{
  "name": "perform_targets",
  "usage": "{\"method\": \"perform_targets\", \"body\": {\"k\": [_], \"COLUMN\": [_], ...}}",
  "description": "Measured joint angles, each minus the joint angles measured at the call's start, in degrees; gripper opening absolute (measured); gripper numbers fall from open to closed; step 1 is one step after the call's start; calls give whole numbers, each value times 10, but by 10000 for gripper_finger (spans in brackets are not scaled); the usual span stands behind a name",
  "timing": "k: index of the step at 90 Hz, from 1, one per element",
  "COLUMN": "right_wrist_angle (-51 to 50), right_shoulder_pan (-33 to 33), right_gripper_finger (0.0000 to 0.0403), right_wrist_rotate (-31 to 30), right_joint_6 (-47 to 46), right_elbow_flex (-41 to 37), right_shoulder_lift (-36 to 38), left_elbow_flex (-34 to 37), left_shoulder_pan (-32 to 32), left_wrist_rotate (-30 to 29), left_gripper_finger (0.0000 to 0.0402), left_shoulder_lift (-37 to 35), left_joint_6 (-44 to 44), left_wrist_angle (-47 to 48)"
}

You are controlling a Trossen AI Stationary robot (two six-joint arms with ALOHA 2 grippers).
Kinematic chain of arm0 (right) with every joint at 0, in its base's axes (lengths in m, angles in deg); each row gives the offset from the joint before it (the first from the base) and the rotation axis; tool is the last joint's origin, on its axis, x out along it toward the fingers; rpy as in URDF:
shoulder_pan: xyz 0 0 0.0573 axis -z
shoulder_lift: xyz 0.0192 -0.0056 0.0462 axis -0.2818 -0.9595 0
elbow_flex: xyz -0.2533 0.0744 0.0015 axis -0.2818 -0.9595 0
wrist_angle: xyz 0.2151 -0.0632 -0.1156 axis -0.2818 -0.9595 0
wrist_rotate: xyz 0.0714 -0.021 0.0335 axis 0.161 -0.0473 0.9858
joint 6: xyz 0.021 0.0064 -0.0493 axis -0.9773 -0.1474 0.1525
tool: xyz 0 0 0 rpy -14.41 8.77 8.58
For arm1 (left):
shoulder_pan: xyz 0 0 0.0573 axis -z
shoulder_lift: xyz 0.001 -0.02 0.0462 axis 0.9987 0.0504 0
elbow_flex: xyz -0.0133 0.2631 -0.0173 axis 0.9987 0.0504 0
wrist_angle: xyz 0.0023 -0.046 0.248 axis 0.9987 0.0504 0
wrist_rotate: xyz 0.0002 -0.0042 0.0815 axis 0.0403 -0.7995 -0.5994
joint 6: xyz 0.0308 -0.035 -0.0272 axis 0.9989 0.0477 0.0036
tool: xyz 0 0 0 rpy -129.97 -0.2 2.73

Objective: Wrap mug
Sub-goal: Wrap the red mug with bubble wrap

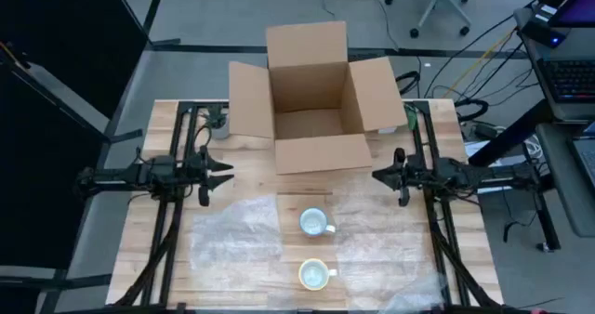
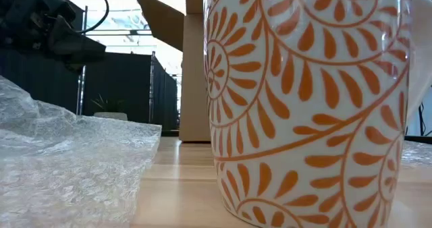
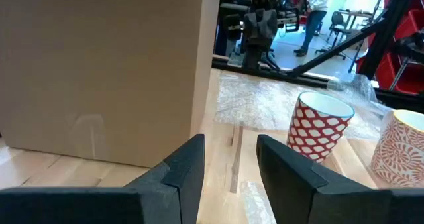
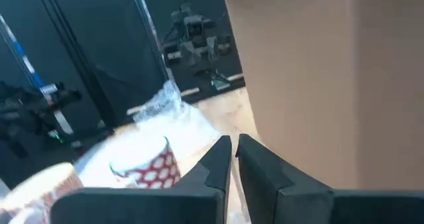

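Two mugs stand upright on the wooden table, between sheets of bubble wrap (image 1: 232, 235). The red-patterned mug (image 1: 314, 222) stands farther back. The orange-patterned mug (image 1: 314, 274) stands near the front edge and fills the low view (image 2: 310, 106). Both also show in the left wrist view, red mug (image 3: 318, 128) and orange mug (image 3: 397, 148). My left gripper (image 1: 223, 173) hovers open at the table's left, pointing right. My right gripper (image 1: 379, 175) hovers shut at the right, pointing left. Neither is near a mug.
An open cardboard box (image 1: 311, 100) stands at the back centre, its front flap folded outward above the table. More bubble wrap (image 1: 390, 244) lies right of the mugs. Black arm frames run along both table sides. A person stands in the room far behind.
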Motion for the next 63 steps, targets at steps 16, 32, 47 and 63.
{"method": "perform_targets", "body": {"k": [16, 32, 47, 63], "right_wrist_angle": [25, 205, 261, 129], "right_shoulder_pan": [2, -11, -92, -178], "right_gripper_finger": [15, 16, 28, 58], "right_wrist_rotate": [-35, 58, 53, -12], "right_joint_6": [-30, -50, -31, 129], "right_elbow_flex": [0, 0, 72, 216], "right_shoulder_lift": [-40, -99, -204, -340], "left_elbow_flex": [0, 0, 0, 0], "left_shoulder_pan": [0, 0, 0, 0], "left_wrist_rotate": [0, 0, 0, 0], "left_gripper_finger": [127, 127, 127, 127], "left_shoulder_lift": [0, 0, 0, 0], "left_joint_6": [0, 0, 0, 0], "left_wrist_angle": [0, 0, 0, 0]}}
